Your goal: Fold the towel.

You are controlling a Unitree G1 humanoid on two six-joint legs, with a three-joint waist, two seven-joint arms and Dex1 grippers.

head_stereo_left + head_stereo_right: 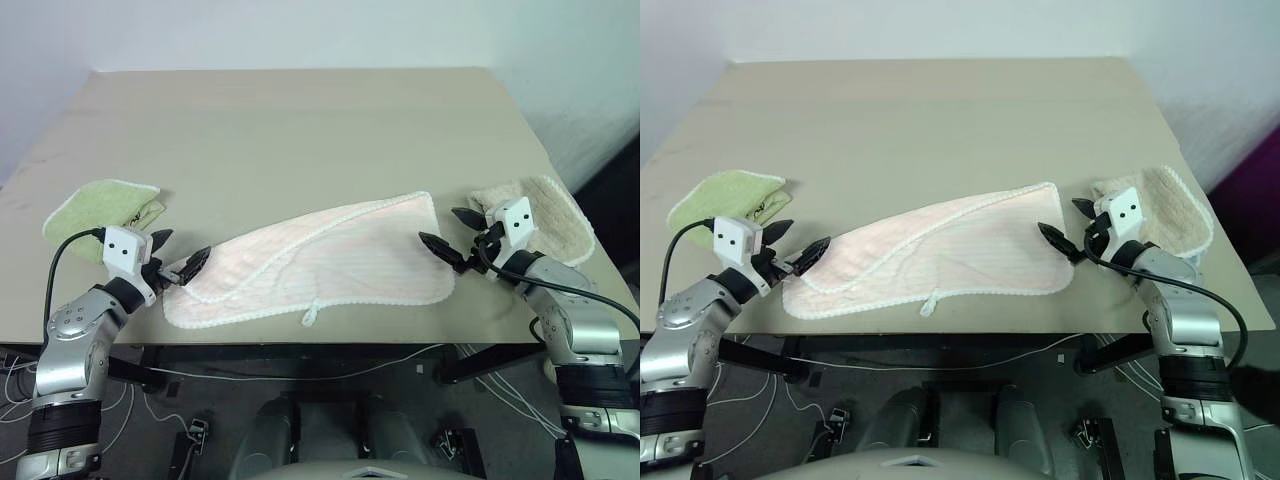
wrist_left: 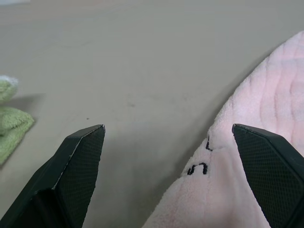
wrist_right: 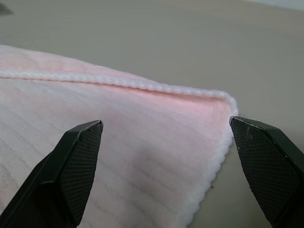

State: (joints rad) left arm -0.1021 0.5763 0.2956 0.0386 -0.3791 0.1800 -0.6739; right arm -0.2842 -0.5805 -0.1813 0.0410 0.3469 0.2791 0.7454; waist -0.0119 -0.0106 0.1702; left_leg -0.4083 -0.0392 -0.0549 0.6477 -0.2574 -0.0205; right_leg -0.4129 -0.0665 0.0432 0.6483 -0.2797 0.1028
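Towel (image 1: 330,265) lengthwise across table (image 1: 300,120), between wide-open left claw (image 1: 180,255) and right claw (image 1: 450,232).

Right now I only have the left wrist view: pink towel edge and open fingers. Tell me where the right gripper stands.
Observer: The right gripper is open at the pink towel's opposite end, straddling its scalloped corner.
Operator: Report what lies behind it.
Observer: A beige towel lies just beyond that gripper, by the table's right edge.
Operator: Give me the loop tag.
Observer: The white loop tag hangs off the towel's near edge, between both grippers.
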